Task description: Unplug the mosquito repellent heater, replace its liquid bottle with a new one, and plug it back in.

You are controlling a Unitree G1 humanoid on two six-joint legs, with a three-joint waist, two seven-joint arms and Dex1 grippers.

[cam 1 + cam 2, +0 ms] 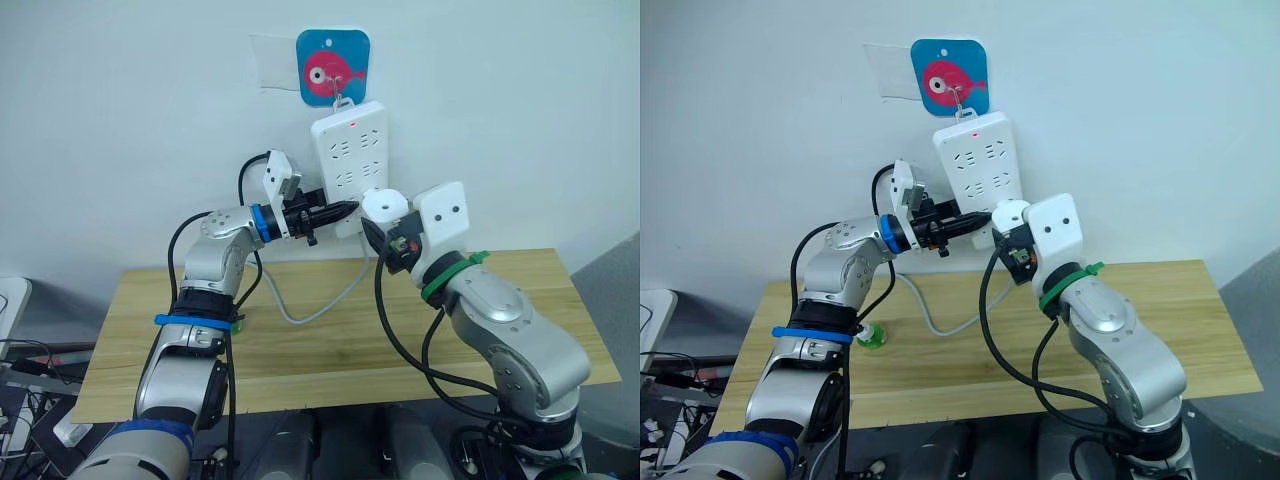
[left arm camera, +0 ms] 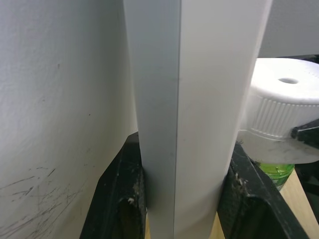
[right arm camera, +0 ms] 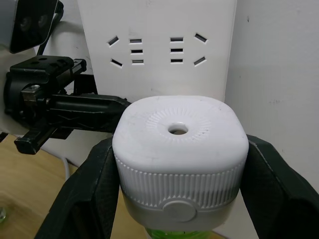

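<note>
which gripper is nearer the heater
Right: the right gripper is shut on the heater, while the left gripper clamps the power strip beside it.

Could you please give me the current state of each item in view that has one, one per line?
Mosquito repellent heater: held in the right end effector, with a green liquid bottle fitted beneath.
Power strip: hanging on the wall, red light on, clamped at its lower edge by the left end effector.
Small green object: resting on the wooden table.
</note>
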